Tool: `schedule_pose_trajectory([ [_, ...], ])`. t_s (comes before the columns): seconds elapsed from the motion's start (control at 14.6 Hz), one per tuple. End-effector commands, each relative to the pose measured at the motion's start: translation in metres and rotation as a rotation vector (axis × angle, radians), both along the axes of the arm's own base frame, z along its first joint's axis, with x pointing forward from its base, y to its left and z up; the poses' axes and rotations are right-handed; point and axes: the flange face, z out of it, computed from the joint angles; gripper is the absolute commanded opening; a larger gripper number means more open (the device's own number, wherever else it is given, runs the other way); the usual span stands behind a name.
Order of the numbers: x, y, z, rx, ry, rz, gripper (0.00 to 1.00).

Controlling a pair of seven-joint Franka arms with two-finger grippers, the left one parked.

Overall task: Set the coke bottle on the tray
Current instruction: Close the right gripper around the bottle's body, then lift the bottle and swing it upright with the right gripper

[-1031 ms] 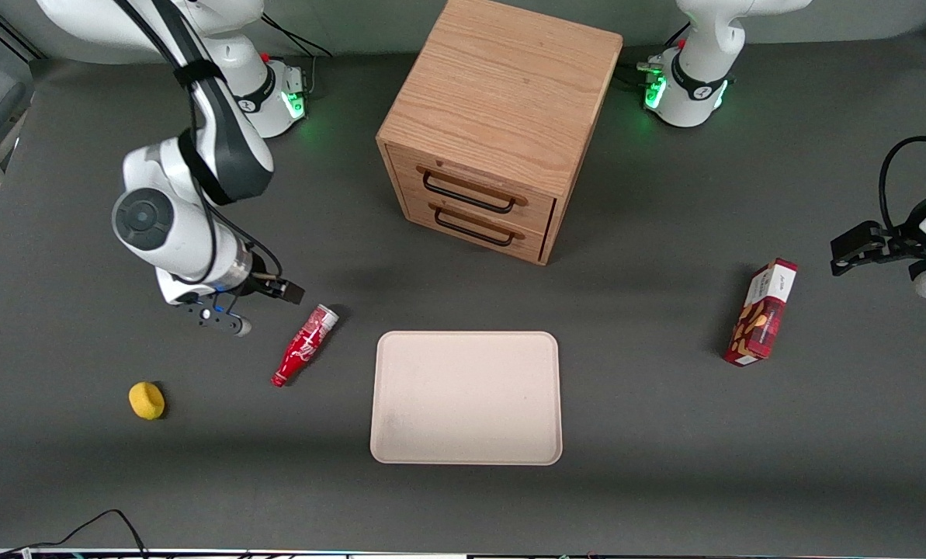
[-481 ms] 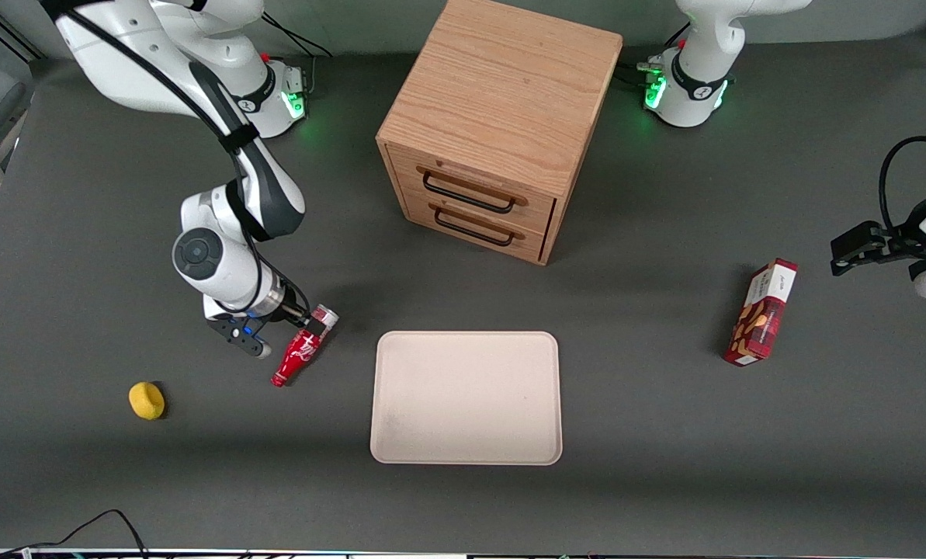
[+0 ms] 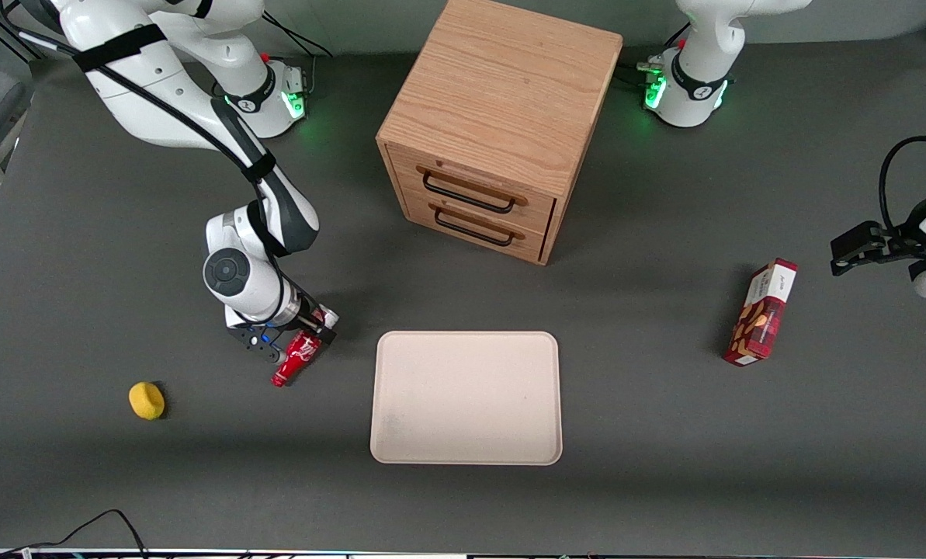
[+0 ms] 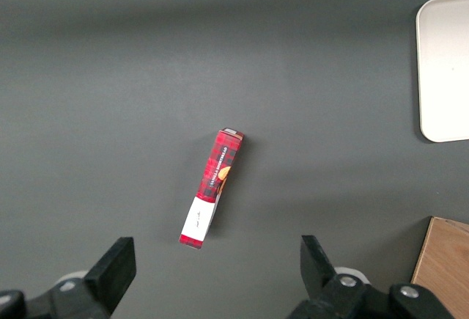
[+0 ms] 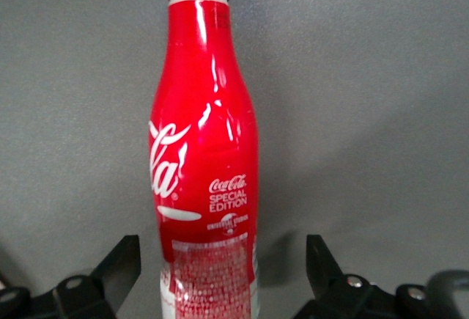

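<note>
The grasp is in hand: the gripper (image 3: pixel 301 335) is set over the lying bottle (image 3: pixel 297 357), jaws wide astride it. Closing, lifting and carrying to the tray (image 3: pixel 466 397) are called for next.

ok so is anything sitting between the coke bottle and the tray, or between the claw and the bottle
Nothing visible. The claw is open, its fingers on either side of the coke bottle lying on the table, with bare grey table between bottle and tray. The wooden cabinet, snack box and yellow lemon sit off that path.

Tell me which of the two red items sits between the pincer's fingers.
The coke bottle, lying between the open pincer fingers beside the tray; the red snack box lies toward the parked arm's end.
</note>
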Motion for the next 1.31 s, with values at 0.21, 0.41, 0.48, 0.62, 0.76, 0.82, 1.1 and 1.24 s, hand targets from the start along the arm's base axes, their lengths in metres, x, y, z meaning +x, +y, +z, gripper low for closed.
schedule_pose_trajectory([
  [0.21,0.011,0.002,0.001,-0.01,-0.026,-0.01,0.0],
  [0.41,0.011,0.002,0.001,-0.014,-0.026,-0.008,0.0],
  [0.48,0.011,0.002,0.001,-0.014,-0.026,-0.008,0.0],
  [0.62,0.012,0.002,0.008,-0.013,-0.032,-0.007,0.0],
  [0.76,0.013,0.001,0.04,-0.028,-0.026,0.004,0.0],
  [0.82,0.016,-0.001,0.068,-0.041,-0.017,0.009,0.0],
  [1.1,0.02,-0.009,0.188,-0.08,0.08,0.08,0.0],
  [1.24,0.021,-0.015,0.246,-0.037,0.12,0.141,0.0],
])
